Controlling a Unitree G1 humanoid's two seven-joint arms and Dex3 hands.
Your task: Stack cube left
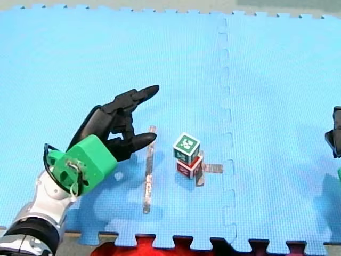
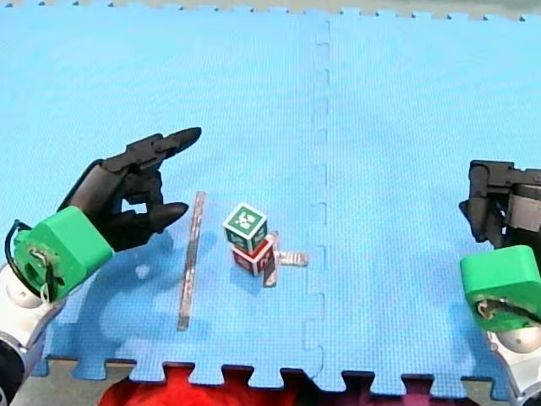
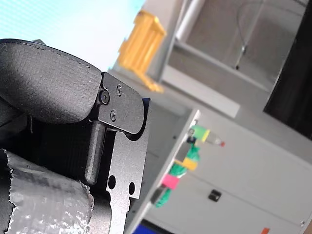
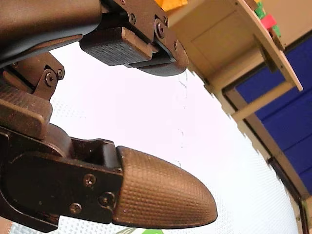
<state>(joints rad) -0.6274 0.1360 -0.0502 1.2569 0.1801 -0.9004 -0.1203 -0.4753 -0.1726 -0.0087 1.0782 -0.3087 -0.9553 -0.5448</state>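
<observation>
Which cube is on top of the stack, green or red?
The green cube, with the white mark on its upper face; the red cube is under it, on the mat. Left hand, left of the stack, and right hand, far right, hold nothing.

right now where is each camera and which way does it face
first head view: head, looking down at mat; left hand beside green cube on red cube.
second head view: same stack, shifted; right hand over mat's right side.
first wrist view: wrist, past fingers toward a cabinet.
second wrist view: wrist, past fingers across the mat.
</observation>
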